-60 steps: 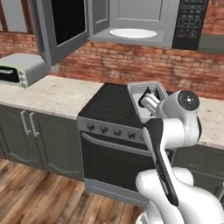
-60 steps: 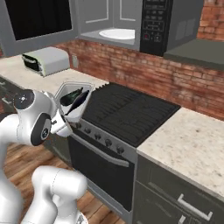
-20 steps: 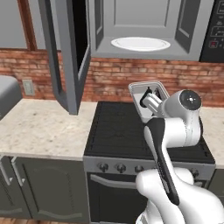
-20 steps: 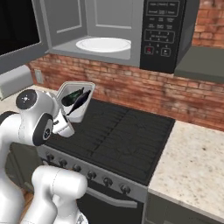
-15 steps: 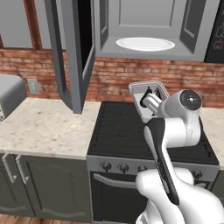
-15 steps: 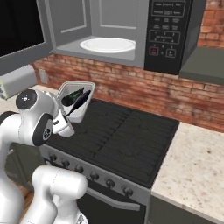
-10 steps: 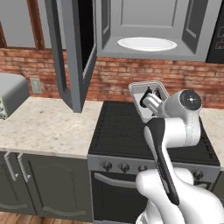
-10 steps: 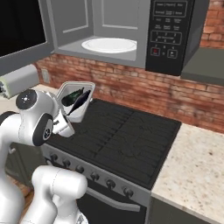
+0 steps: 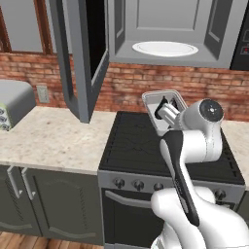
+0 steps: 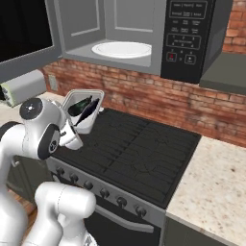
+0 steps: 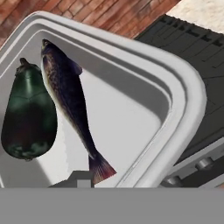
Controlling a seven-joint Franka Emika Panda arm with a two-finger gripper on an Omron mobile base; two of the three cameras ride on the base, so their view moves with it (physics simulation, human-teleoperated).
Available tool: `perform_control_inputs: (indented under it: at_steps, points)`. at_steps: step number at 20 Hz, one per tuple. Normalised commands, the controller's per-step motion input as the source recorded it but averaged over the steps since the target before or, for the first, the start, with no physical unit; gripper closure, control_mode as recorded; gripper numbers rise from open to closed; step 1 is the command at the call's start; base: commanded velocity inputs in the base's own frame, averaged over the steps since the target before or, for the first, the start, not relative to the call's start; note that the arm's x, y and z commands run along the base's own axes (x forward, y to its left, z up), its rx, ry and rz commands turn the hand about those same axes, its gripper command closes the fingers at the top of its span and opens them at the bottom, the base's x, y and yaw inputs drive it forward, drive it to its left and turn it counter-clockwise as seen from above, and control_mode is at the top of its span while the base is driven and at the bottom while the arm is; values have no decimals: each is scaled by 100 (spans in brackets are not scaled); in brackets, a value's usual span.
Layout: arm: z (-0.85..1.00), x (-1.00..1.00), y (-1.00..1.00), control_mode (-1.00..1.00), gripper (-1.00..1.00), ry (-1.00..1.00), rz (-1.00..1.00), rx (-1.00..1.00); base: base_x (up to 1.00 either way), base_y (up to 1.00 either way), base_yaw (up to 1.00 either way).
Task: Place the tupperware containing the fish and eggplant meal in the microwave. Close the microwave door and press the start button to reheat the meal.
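Note:
The tupperware (image 9: 166, 99) (image 10: 82, 109) hangs tilted in the air over the left part of the stove, its pale rim (image 11: 176, 87) towards me. Inside lie a dark fish (image 11: 69, 97) and a blackish-green eggplant (image 11: 29, 118). My gripper (image 9: 163, 111) (image 10: 82, 123) is shut on the container's near wall; one fingertip (image 11: 79, 179) shows at its edge. The microwave (image 9: 168, 26) (image 10: 139, 24) stands above the stove with its white turntable plate (image 9: 164, 48) (image 10: 121, 49) bare and its black button panel (image 10: 188, 36) on the right. The microwave door (image 9: 81, 53) (image 10: 24, 33) is swung wide open to the left.
Below the held container lies a black stove (image 9: 141, 146) (image 10: 134, 153) with knobs along its front. A grey toaster oven (image 9: 12, 102) (image 10: 24, 86) sits on the speckled counter (image 9: 48, 141) at the left. More counter (image 10: 211, 192) lies right of the stove, a brick wall behind.
The whole scene has slid sideways in both base views, so the camera has moved; the toaster oven is still in sight. Arm and container keep the same pose and grip.

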Motion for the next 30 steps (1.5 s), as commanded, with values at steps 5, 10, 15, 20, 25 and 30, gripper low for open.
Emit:
perform_control_inputs:
  at_steps: [5, 10, 15, 20, 25, 30]
  points:
    - [0, 2, 0, -100, 100, -1, 0, 0, 0, 0, 0]
    - [34, -3, 0, -100, 100, -26, 0, 0, 0, 0, 0]
    - [81, 0, 0, -100, 100, -19, 0, -2, 0, 0, 0]
    - [75, 14, 0, -100, 100, -1, 0, -3, 0, 0, 0]
    - [63, 22, 0, -100, 100, 11, -2, -1, 0, 0, 0]
    - [66, 32, 0, -100, 100, 12, -2, 0, 0, 0, 0]
